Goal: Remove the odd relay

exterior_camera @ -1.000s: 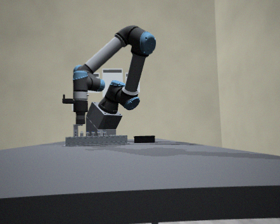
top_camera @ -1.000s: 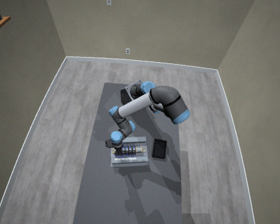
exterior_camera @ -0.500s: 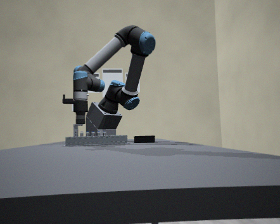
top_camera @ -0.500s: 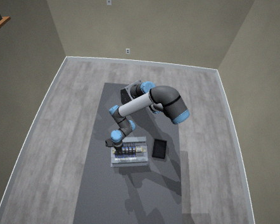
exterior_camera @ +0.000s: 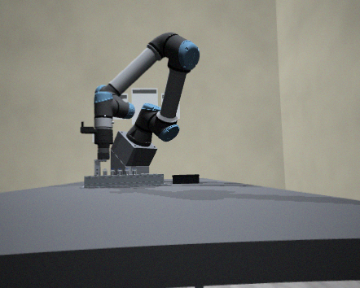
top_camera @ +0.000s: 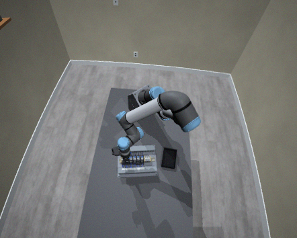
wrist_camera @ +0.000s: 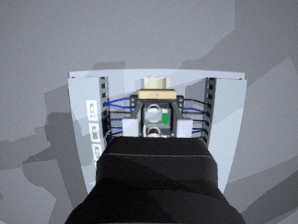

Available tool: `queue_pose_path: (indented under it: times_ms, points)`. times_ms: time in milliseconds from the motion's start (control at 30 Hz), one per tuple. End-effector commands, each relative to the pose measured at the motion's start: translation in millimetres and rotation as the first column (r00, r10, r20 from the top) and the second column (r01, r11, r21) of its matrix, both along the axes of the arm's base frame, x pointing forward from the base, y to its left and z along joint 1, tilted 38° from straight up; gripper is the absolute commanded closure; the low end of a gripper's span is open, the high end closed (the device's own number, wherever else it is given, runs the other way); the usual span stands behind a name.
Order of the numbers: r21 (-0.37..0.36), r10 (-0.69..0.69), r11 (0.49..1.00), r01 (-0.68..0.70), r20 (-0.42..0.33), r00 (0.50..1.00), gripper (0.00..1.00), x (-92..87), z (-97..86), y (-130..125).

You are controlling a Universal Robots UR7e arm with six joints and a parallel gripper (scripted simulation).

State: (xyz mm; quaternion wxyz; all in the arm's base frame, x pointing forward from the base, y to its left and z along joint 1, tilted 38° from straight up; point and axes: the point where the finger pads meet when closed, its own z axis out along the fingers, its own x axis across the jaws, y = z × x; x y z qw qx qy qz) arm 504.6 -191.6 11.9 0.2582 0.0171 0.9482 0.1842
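The grey relay panel (top_camera: pixel 138 161) lies on the dark table, with a row of relays across it. My gripper (exterior_camera: pixel 103 156) points straight down over the left end of the row. It is shut on the relay with the green button (wrist_camera: pixel 160 119), which stands about level with the other relays (exterior_camera: pixel 98 167). In the wrist view the fingertips show just beyond the gripper body (wrist_camera: pixel 160 137), and the panel (wrist_camera: pixel 156 123) with its blue wires lies below. The black parts tray (top_camera: pixel 169 158) lies right of the panel and also shows in the side view (exterior_camera: pixel 186 178).
The arm's base block (exterior_camera: pixel 133 152) stands just behind the panel. The table's left edge is fairly close to the panel.
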Motion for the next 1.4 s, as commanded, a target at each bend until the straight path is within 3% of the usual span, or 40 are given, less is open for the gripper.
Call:
queue_pose_path:
  times_ms: [0, 1367]
  points:
    - [0.000, -0.006, 1.000, 0.006, 0.015, 1.000, 1.00, -0.2, 0.3, -0.4]
    - [0.004, -0.026, 1.000, 0.026, 0.067, 0.997, 1.00, -1.8, -0.2, -0.3]
